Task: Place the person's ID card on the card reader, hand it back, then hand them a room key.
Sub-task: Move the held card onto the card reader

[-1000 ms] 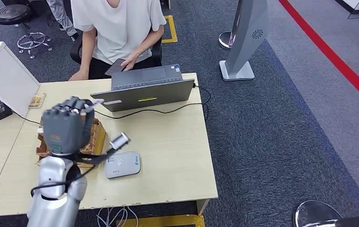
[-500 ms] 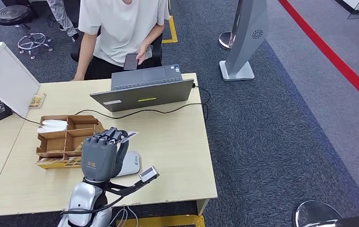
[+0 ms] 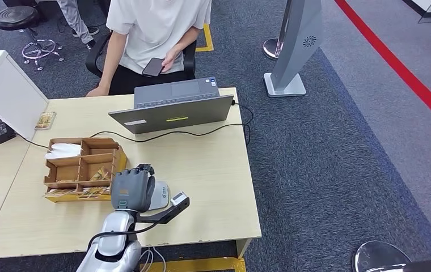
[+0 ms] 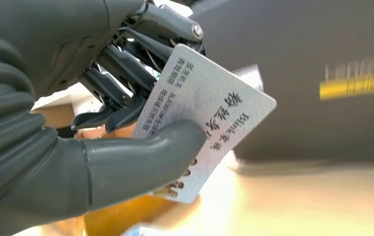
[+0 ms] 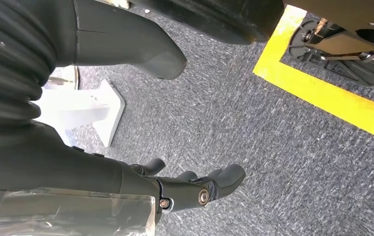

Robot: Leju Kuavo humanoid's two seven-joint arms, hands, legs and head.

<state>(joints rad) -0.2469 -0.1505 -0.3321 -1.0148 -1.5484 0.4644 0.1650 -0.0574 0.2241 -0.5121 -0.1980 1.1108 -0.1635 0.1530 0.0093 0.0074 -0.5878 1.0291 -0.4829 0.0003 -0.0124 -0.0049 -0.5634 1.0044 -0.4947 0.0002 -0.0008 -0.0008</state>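
Left hand (image 3: 133,190) has been brought down over the card reader (image 3: 159,195); ID card (image 4: 202,118) is pinched by thumb. Card should be lowered flat, then released.

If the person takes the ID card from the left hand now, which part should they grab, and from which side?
The free corner of the ID card, the end sticking out past the left hand. The thumb presses one face and the fingers back the other near the inner end, so probably come from the laptop side and pinch both faces.
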